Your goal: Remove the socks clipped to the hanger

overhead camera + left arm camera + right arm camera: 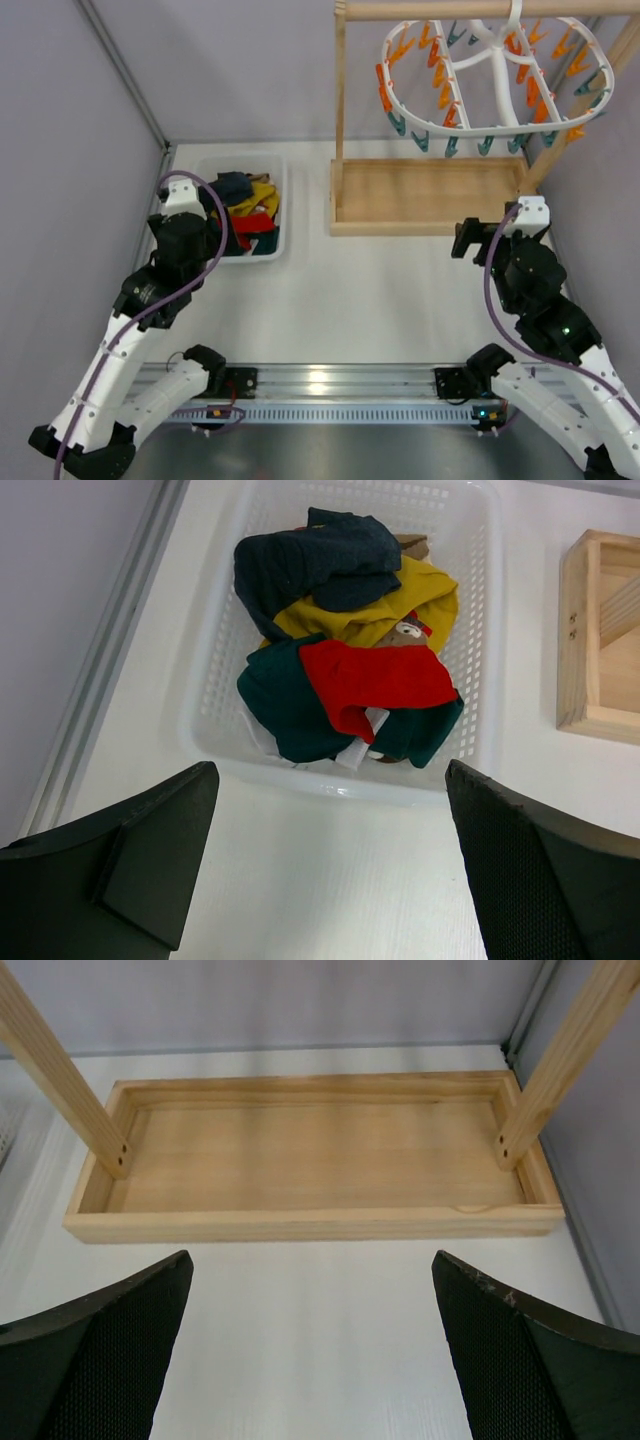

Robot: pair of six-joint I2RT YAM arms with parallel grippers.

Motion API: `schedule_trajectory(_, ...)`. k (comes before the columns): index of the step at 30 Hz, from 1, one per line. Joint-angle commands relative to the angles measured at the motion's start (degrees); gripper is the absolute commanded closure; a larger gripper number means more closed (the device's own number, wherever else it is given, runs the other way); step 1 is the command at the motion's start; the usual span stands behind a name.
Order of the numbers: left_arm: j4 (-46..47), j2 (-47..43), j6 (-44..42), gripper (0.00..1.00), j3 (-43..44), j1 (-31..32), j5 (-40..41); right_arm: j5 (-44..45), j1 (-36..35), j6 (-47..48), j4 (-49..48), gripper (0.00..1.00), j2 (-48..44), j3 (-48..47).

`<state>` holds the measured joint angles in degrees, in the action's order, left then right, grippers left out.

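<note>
The white oval hanger (497,128) with orange and teal clips hangs from the wooden rod at the top right; no sock shows on its clips. The socks (345,650) lie piled in a white basket (478,740): navy, mustard yellow, red and dark teal. The pile also shows in the top view (245,210). My left gripper (330,870) is open and empty, just short of the basket's near rim. My right gripper (312,1355) is open and empty, over the table in front of the wooden tray.
The wooden stand's tray base (430,195) sits under the hanger, with slanted posts (60,1070) at its ends. A brown-and-tan piece (410,542) peeks out of the pile. Grey walls close in the left, back and right.
</note>
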<state>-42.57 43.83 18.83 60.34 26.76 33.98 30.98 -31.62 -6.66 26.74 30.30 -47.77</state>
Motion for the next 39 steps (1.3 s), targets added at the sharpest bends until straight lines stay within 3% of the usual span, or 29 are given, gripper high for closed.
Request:
schedule_trajectory(1,5.03,0.02,-3.36,0.01,0.31,-4.34,-10.75,3.56,0.77,0.15,11.65,0.01,-1.56,-6.19)
schedule_trajectory(9,5.30,-5.24,-2.13,0.01,-1.89,-5.49,-19.89,2.51,0.77,-0.64,19.84,0.00,-12.79,-9.80)
schedule_trajectory(15,5.30,-10.08,-3.36,0.01,-7.24,-5.49,-19.13,1.10,0.68,1.20,20.37,0.01,-20.63,-7.87)
schedule_trajectory(39,5.92,-16.50,-0.64,0.01,-11.21,-5.49,-16.66,0.92,0.68,2.09,20.63,0.00,-20.64,-7.87)
